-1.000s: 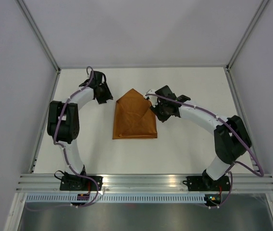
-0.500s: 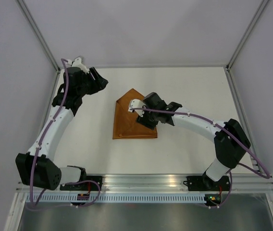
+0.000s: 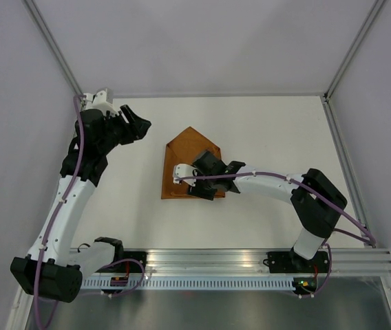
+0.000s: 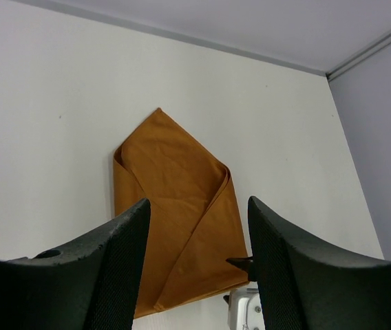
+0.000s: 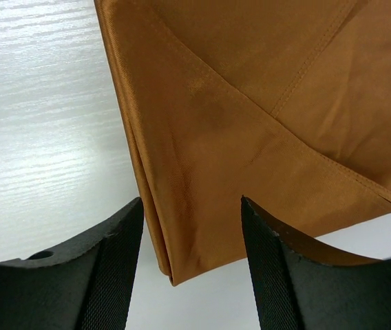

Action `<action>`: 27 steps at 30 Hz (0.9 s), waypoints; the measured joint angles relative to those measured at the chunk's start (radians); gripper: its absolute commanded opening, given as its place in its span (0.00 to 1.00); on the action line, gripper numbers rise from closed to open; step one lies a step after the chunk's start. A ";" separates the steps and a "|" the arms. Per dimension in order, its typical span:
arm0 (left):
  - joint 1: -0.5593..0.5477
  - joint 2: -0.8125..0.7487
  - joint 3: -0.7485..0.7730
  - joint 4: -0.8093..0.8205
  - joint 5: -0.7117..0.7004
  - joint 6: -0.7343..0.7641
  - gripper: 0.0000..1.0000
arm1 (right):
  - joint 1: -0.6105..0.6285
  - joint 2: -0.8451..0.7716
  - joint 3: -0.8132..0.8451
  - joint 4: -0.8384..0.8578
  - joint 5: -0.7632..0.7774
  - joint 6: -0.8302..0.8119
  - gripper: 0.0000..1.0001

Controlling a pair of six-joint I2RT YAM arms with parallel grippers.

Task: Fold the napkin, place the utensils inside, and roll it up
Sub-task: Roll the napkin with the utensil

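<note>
The napkin [image 3: 188,155] lies flat near the middle of the white counter [image 3: 271,130]. It is folded into a house-like shape, with a point toward the far side and a straight edge toward my bases. From my left wrist view, the napkin [image 4: 175,199] shows two flaps meeting along a slanted fold, the right flap lying over the left one.

My left gripper [image 3: 140,124] hangs raised over the far left part of the counter, well apart from the cloth and tilted toward it. In its own view, the left gripper [image 4: 197,206] has its jaws spread wide and nothing sits between them. The counter [image 4: 44,103] and the napkin show beyond.

My right arm [image 3: 271,184] reaches across from the right, and my right gripper [image 3: 202,180] sits low over the near part of the napkin. In the right wrist view, the right gripper [image 5: 190,206] is spread open with its jaws straddling one corner of the napkin [image 5: 264,124]. That corner points between them, bare counter [image 5: 44,103] lies to one side, and a stitched hem runs diagonally across the layered cloth. The jaws are not pinching the fabric. I cannot tell whether their tips touch the cloth or the counter.
</note>
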 measured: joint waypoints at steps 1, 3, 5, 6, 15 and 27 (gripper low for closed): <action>0.000 0.000 -0.011 0.000 0.005 0.000 0.64 | 0.004 0.005 0.000 0.004 0.000 -0.001 0.64; 0.000 0.000 -0.032 -0.001 0.011 0.000 0.64 | 0.014 0.013 0.000 0.008 0.000 -0.003 0.64; 0.000 0.002 -0.049 -0.002 0.014 0.000 0.64 | 0.027 0.021 0.000 0.012 0.000 -0.003 0.64; 0.000 0.002 -0.054 -0.002 0.016 0.000 0.64 | 0.032 0.023 0.000 0.013 0.000 -0.004 0.64; -0.006 0.009 -0.078 0.015 0.039 0.000 0.64 | 0.069 0.078 0.000 0.053 0.000 -0.008 0.60; -0.047 0.035 -0.108 0.043 0.043 0.005 0.63 | 0.066 0.127 -0.005 0.089 -0.006 -0.049 0.53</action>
